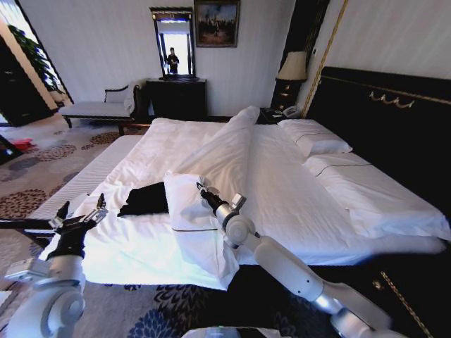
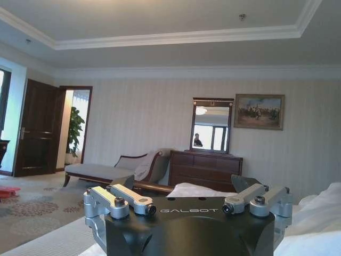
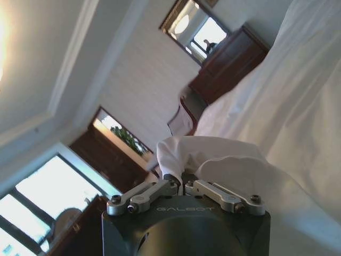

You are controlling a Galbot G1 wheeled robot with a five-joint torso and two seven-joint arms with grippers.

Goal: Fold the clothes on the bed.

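Left gripper [image 1: 83, 213] spread (idle), right gripper [image 1: 201, 189] pinched, arm extended

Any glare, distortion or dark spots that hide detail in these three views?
Head view: wide-angle bowing; the duvet glares white, and the black T-shirt shows no detail. Right wrist view: window blown out, white fabric at the right pincer dim but its folds visible. Left wrist view: evenly lit.

Daylight pours in from the left side of the room, washing the near corner of the white duvet [image 1: 141, 246] to glare in the head view. The dark headboard [image 1: 380, 120] falls into shadow, and straight lines bow toward the edges (a wide lens). In the right wrist view the window [image 3: 48, 208] blows out white. The left wrist view is soft and evenly lit.
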